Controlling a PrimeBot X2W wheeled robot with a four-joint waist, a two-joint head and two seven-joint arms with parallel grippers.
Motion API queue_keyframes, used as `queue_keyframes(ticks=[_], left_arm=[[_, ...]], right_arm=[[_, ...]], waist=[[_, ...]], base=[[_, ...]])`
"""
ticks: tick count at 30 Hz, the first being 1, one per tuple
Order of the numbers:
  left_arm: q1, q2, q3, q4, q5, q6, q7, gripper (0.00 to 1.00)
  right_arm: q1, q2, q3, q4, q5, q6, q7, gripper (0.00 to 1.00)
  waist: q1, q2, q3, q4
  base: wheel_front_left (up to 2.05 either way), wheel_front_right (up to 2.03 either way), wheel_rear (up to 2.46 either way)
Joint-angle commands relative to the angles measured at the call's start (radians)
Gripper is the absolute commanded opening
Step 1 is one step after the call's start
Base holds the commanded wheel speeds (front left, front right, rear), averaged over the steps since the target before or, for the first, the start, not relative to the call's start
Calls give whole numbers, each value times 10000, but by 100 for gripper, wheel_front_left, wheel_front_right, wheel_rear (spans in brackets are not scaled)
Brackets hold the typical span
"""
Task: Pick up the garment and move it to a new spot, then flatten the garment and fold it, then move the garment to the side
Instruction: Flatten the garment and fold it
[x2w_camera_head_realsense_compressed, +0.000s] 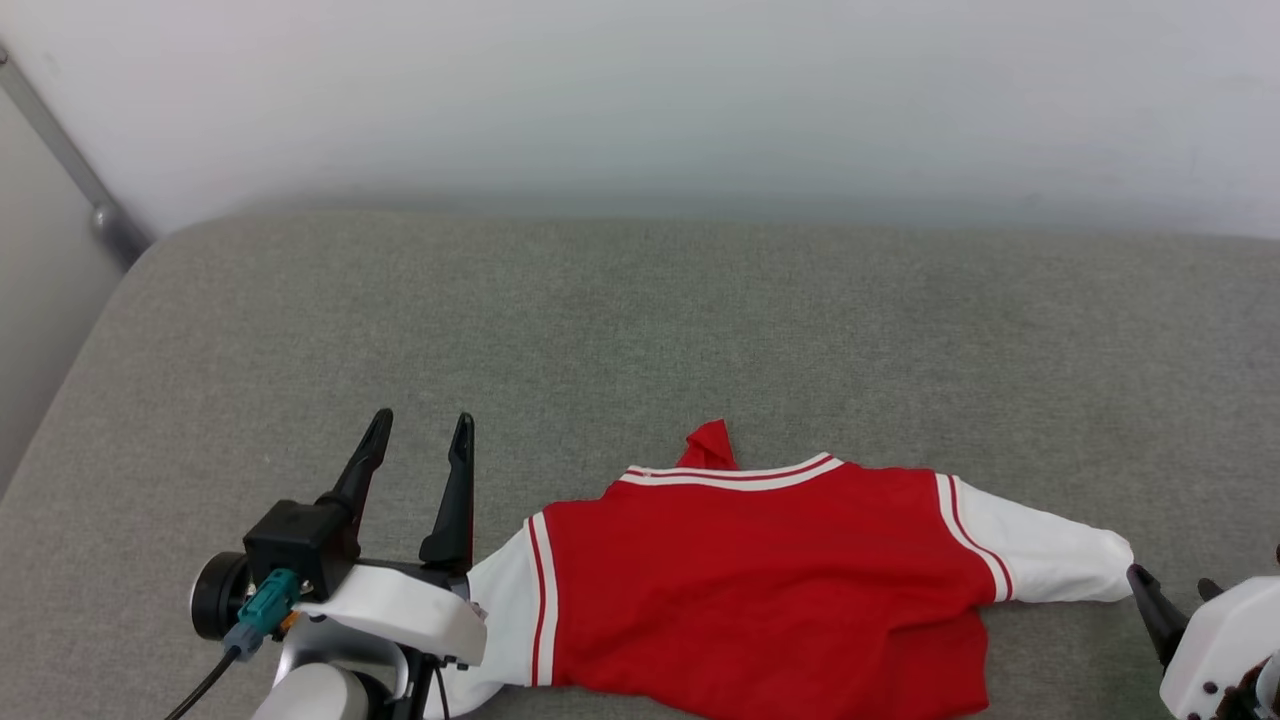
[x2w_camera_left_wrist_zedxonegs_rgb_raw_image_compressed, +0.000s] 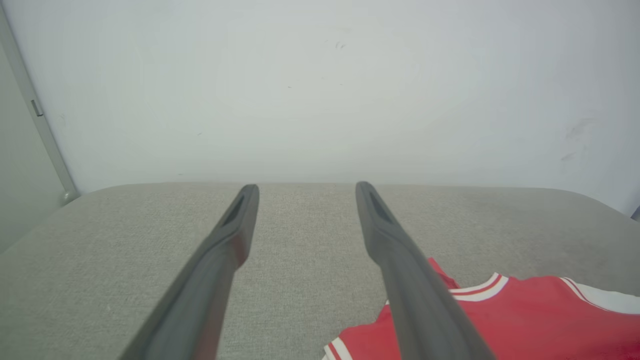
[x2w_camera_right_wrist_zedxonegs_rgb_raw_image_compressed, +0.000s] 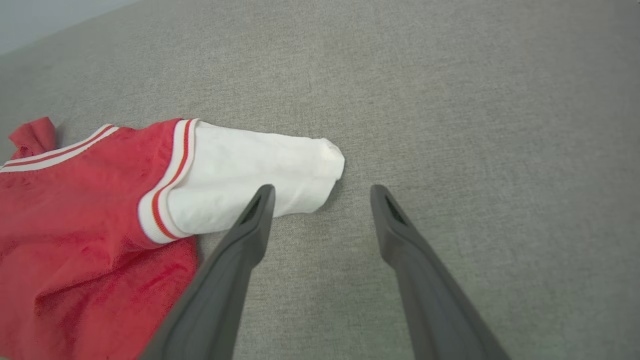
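Grey cushion: garment between left pincer and right pincer, both spread, empty.

White shells, black jaws — teal connector, cable.

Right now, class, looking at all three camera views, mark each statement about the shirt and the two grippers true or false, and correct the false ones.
1. The left gripper stands open, holding nothing. True.
2. The right gripper is shut on a sleeve. False: it is open, gripping nothing.
3. The garment lies on the grey surface. True.
4. Black lettering shows on the garment. False: the visible face is plain red.
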Motion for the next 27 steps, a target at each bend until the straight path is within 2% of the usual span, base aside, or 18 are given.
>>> queue_keyframes(ticks=[1,7,11,16,17,18,19,23,27], left_arm=[[-214,-13,1,-152,84,38,-74,100],[-645,-148,-27,-425,201,5,-203,100],[-891,-247,-68,-385,245,-74,-273,100],[-1045,-295,-91,-160,211,-197,-324,100],[-1074,-283,-90,-20,202,-239,-345,100],[-1074,-283,-90,-20,202,-239,-345,100],[-1105,-199,-146,150,289,-229,-287,100],[-1072,-153,-171,301,259,-174,-159,100],[-931,149,-119,468,-36,-372,411,100]], right_arm=[[-462,-213,-40,237,195,-2,748,100],[-1748,-739,-13,859,564,-3,2897,100],[-2404,-961,-64,1494,513,-3,3536,100],[-2558,-751,-83,2324,523,-3,4148,100],[-2469,-572,-11,2670,606,-2,4487,77],[-2469,-572,-11,2670,606,-2,4487,77],[-2442,-378,-11,2885,730,0,4675,0],[-2522,-442,96,2765,762,-2,4421,0],[-2672,-718,181,2276,702,-2,3825,0]], waist=[[0,0,455,226],[0,0,1281,477],[0,0,1670,632],[0,0,1884,753],[0,0,1931,780],[0,0,1931,780],[0,0,1939,787],[0,0,1876,736],[0,0,1617,591]], base=[[0,0,0],[0,0,0],[0,0,0],[0,0,0],[0,0,0],[0,0,0],[0,0,0],[0,0,0],[0,0,0]])
